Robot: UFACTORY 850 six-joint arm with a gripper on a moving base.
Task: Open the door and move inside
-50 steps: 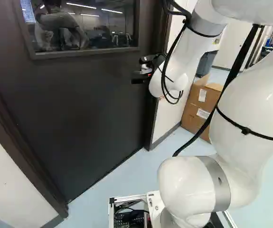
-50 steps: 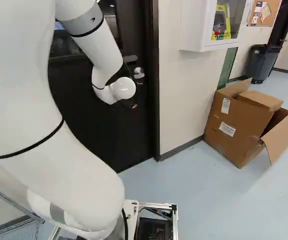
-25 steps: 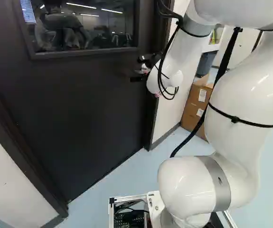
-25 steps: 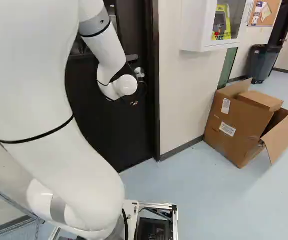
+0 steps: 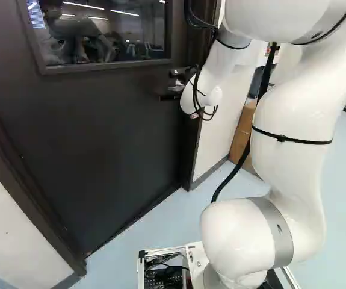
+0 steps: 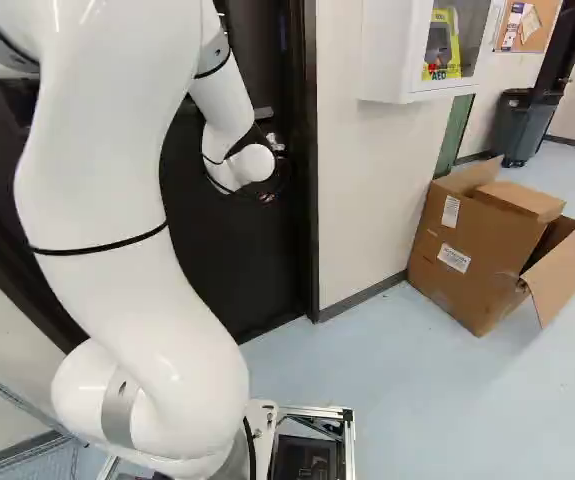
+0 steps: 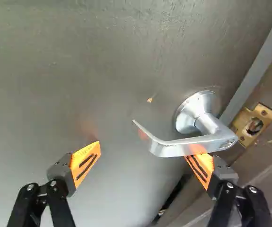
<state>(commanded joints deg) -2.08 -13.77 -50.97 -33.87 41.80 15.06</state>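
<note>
Your door point(image 5: 100, 126) stands slightly ajar; in the wrist view, its edge is apart from the dark door frame point(image 7: 268, 161), leaving the brass strike plate point(image 7: 254, 125) exposed beside the silver lever handle point(image 7: 173, 147). Take that lever handle as your landmark: it sits near the door's free edge on a round base.

You have the arm point(image 5: 290, 180) stretched forward to it, with the gripper point(image 5: 171, 85) right at the lever handle. In the wrist view you see the gripper point(image 7: 143, 156) spread wide, holding nothing. One orange pad point(image 7: 202, 170) is at the lever handle's lower side, close to its pivot end; you can't tell whether they touch. The other finger stands past the lever handle's free tip, apart from it, in front of the door's face.

The window point(image 5: 103, 30) is higher on the door than the lever handle. In the right base view, you have the open cardboard box point(image 6: 477, 250) on the floor point(image 6: 417, 400), well to the right of the lever handle and lower, and the white wall cabinet point(image 6: 382, 50) to its right and higher.
</note>
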